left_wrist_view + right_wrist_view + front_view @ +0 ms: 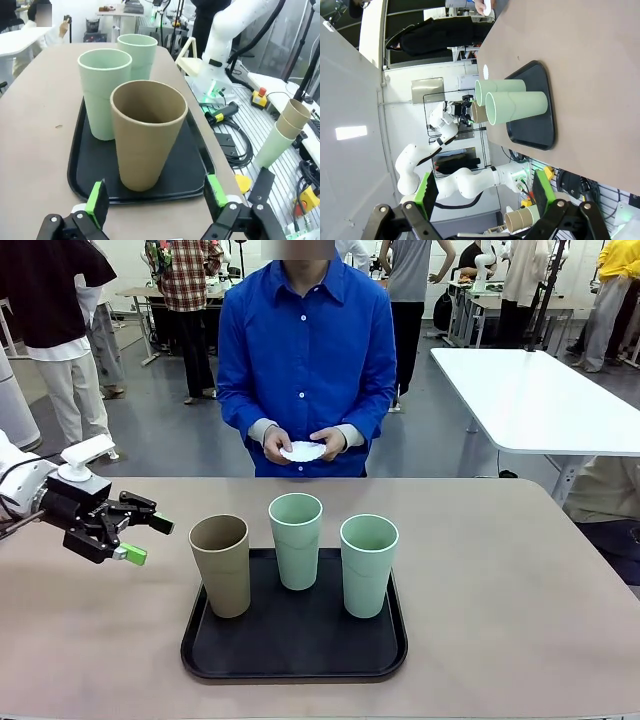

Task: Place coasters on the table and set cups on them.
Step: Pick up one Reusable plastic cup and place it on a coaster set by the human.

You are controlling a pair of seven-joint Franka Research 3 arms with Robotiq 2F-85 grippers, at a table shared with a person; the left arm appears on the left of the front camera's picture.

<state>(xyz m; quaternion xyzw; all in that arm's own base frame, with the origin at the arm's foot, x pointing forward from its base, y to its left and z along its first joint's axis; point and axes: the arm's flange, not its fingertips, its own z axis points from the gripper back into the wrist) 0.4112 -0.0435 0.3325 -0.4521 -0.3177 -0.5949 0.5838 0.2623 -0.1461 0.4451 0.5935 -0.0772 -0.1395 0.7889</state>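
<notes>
**Item 1.** Worktop (500, 580): beige with rounded corners, carrying one black tray (295, 668) towards the robot's edge.

**Item 2.** Cups, three in number, all standing upright and mouth-up on the tray.
- The tan cup (221, 565) is sitting at the robot's left end.
- The middle mint cup (296, 540) is sitting a little farther back.
- The end mint cup (368, 565) is sitting at the right end.

**Item 3.** Coasters (303, 451): white lacy-edged paper, being held in the person's hands (331, 441) in front of the body, beyond the worktop's far edge. The count cannot be told.

**Item 4.** Left claw (147, 540): hovering above the worktop, just left of the tray and pointing towards the tan cup. Its fingers are standing spread wide and pinching nothing. In the left wrist view the tan cup (148, 135) is standing straight ahead, framed by the green pads (98, 199).

**Item 5.** Right claw (485, 192): fingers standing spread and gripping nothing. It is hanging well apart from the tray (532, 127) and facing the cups from the side.
</notes>
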